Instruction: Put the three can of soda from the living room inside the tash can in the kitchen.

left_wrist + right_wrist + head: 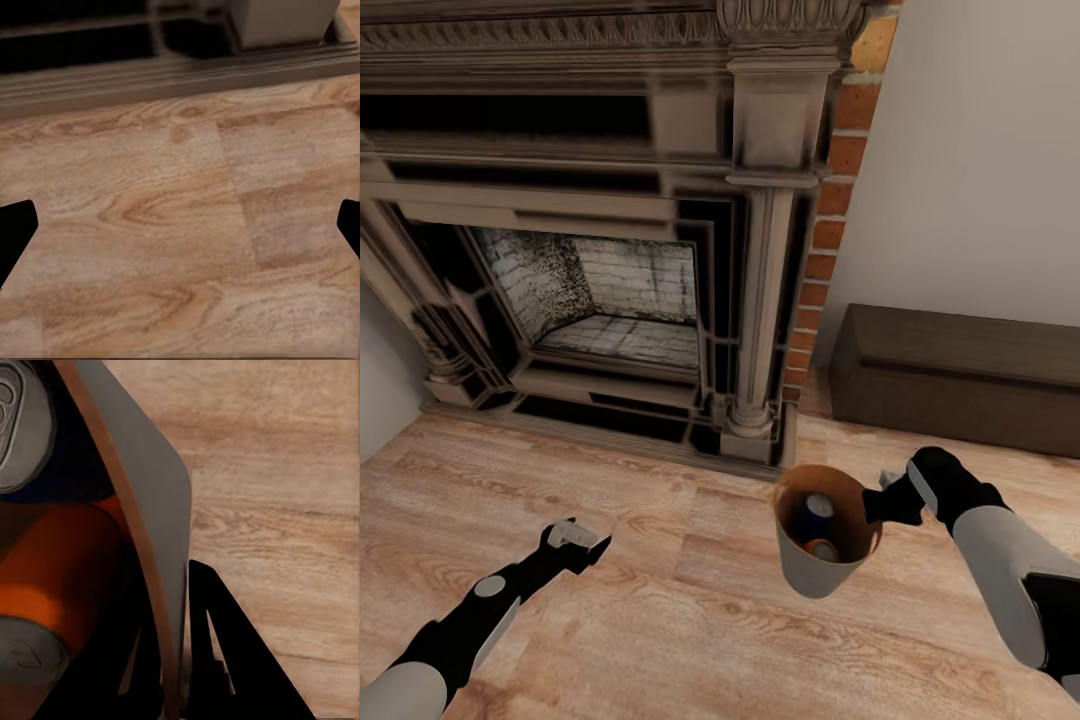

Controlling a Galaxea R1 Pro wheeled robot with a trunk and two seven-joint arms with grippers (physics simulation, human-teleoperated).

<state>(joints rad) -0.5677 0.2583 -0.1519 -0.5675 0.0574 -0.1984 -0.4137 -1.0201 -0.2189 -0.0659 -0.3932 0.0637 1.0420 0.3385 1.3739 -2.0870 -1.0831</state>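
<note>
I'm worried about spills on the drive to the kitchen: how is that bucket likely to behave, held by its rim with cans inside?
The tash can looks stiff; its wall keeps its shape where the right gripper pinches the rim. Gripped on one side only, it may swing or tilt. The soda cans lie loose inside, so they will probably shift and rattle.

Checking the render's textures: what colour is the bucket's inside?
Coppery brown inside the bucket, best in the head view.
</note>
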